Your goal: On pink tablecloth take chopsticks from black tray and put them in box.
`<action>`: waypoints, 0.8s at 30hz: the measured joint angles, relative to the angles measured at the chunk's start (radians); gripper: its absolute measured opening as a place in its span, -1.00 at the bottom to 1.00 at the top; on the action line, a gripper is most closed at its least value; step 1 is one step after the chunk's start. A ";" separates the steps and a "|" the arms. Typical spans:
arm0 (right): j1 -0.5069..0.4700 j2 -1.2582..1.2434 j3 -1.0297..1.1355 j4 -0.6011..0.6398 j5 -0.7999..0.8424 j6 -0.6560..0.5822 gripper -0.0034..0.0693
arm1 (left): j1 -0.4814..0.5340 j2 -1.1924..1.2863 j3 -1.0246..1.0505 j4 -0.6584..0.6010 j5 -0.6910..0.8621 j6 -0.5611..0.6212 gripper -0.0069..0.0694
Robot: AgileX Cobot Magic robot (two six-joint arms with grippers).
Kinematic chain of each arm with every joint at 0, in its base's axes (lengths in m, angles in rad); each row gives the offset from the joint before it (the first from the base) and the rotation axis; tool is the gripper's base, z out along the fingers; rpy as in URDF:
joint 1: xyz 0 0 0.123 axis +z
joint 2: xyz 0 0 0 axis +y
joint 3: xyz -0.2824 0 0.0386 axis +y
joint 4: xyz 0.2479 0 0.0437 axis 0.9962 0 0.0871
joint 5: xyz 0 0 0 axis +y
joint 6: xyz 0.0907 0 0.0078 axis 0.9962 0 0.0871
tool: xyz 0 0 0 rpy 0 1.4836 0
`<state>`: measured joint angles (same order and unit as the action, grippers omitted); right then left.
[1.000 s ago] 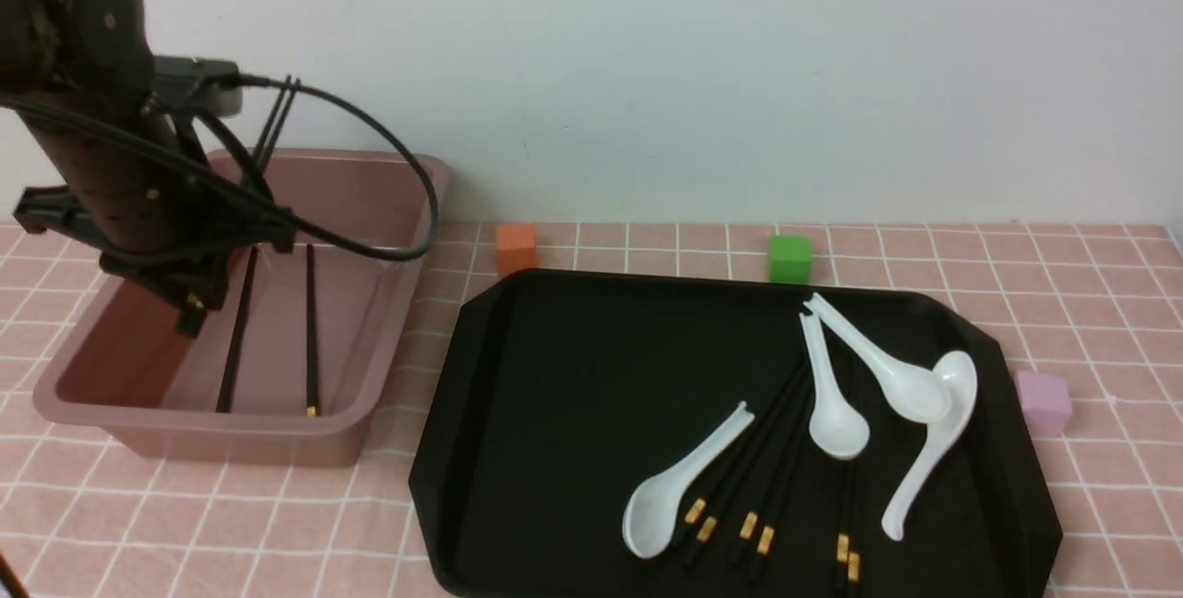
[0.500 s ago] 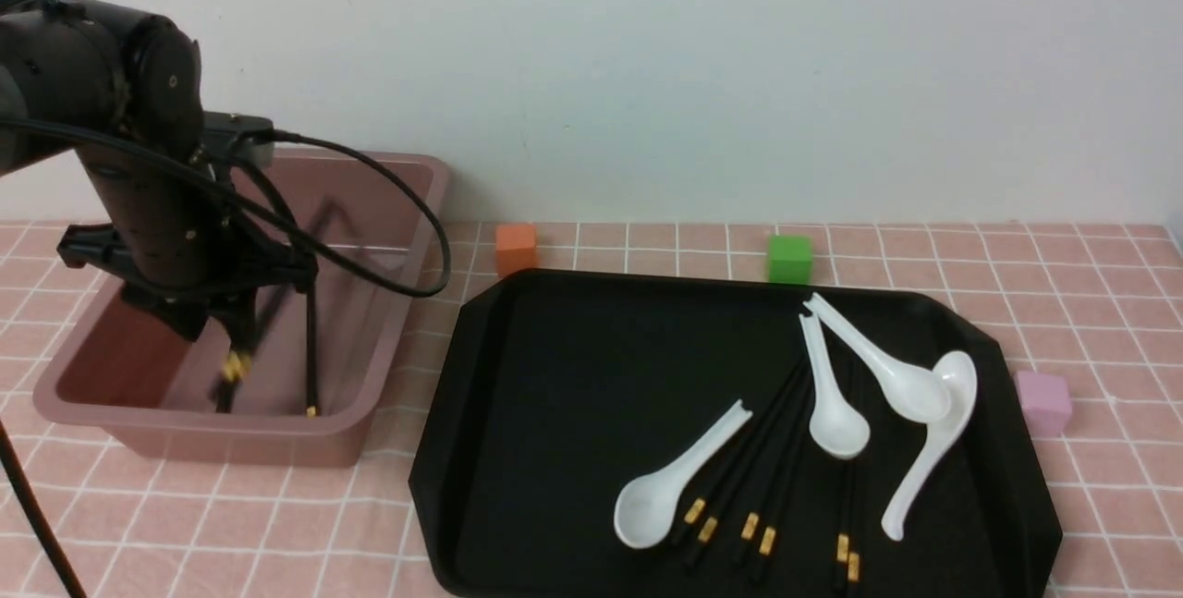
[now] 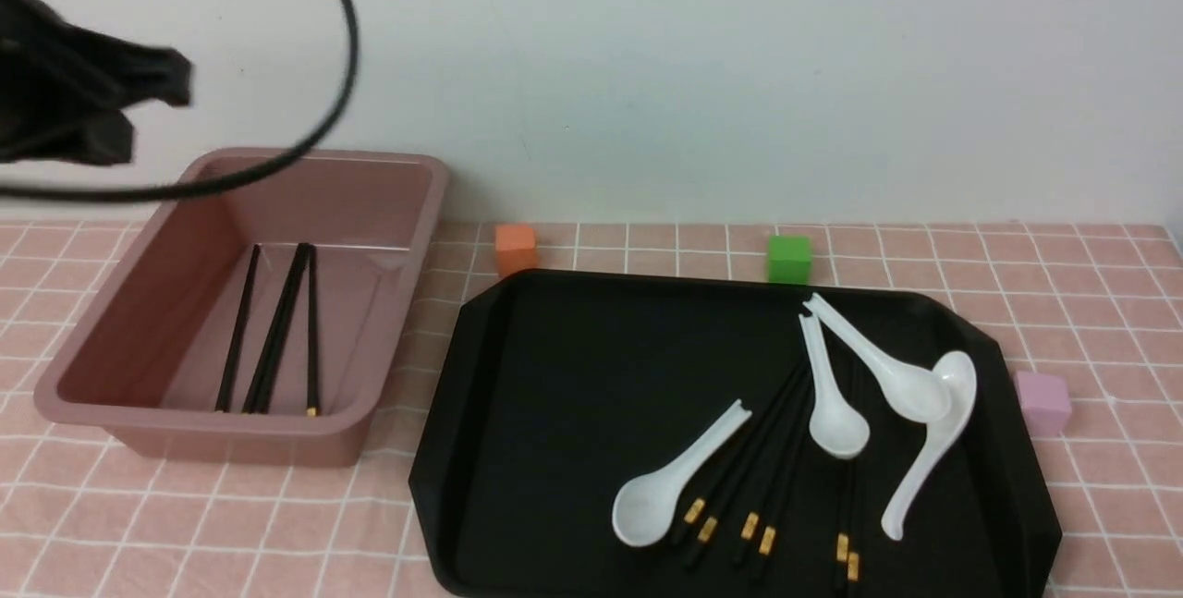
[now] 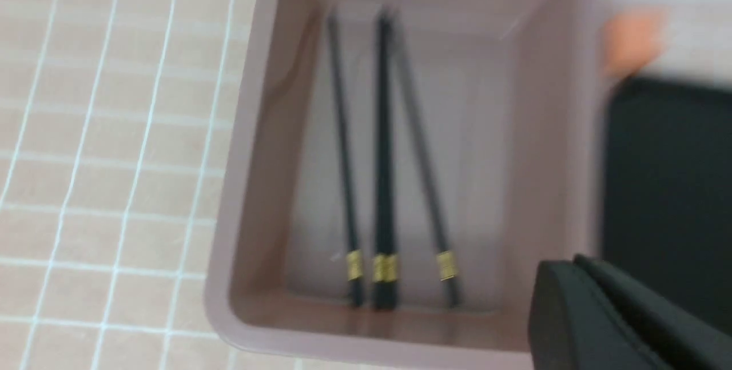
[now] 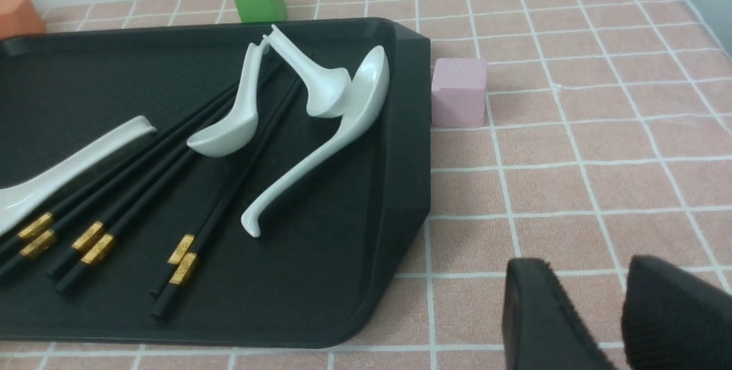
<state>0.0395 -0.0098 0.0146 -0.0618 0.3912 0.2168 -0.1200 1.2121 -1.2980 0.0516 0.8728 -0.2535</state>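
Observation:
The pink tablecloth [image 3: 1100,302] covers the table. The box [image 3: 203,421] stands at the left with several black chopsticks [image 3: 275,330] lying lengthwise in it; they also show in the left wrist view [image 4: 383,158]. The black tray [image 3: 573,367] holds several more chopsticks [image 3: 750,485], gold bands toward me, under and beside white spoons [image 3: 679,480]. My left arm [image 3: 83,113] is a blur high above the box's left side. My left gripper [image 4: 575,261] is shut and empty above the box's edge. My right gripper [image 5: 586,264] is open and empty over bare cloth beside the tray [image 5: 343,278].
An orange cube [image 3: 516,249] and a green cube [image 3: 789,259] stand behind the tray. A pink cube [image 3: 1042,402] stands at the tray's right edge, also in the right wrist view [image 5: 457,92]. A black cable [image 3: 342,71] loops above the box.
My left gripper let go of two chopsticks into the box, where they now lie among the others. The left arm has lifted up and out to the left.

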 joint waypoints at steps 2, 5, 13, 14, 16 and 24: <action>0.000 0.000 0.000 0.000 0.000 0.000 -0.25 | 0.000 -0.121 0.102 -0.017 -0.057 0.000 -0.85; 0.000 0.000 0.000 0.000 0.000 0.000 -0.25 | 0.000 -0.338 0.302 -0.023 -0.159 0.000 -0.85; 0.000 0.000 0.000 0.000 0.000 0.000 -0.25 | 0.000 -0.821 0.769 -0.040 -0.416 -0.003 -0.85; 0.000 0.000 0.000 0.000 0.000 0.000 -0.25 | 0.000 -0.885 0.824 -0.046 -0.445 -0.003 -0.85; 0.000 0.000 0.000 0.000 0.000 0.000 -0.25 | 0.000 -0.949 0.880 -0.052 -0.464 -0.003 -0.85; 0.000 0.000 0.000 0.002 0.000 0.001 -0.25 | 0.000 -1.113 1.069 -0.063 -0.478 -0.003 -0.85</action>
<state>0.0395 -0.0098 0.0146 -0.0600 0.3912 0.2175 -0.1200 0.0988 -0.2286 -0.0112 0.3944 -0.2564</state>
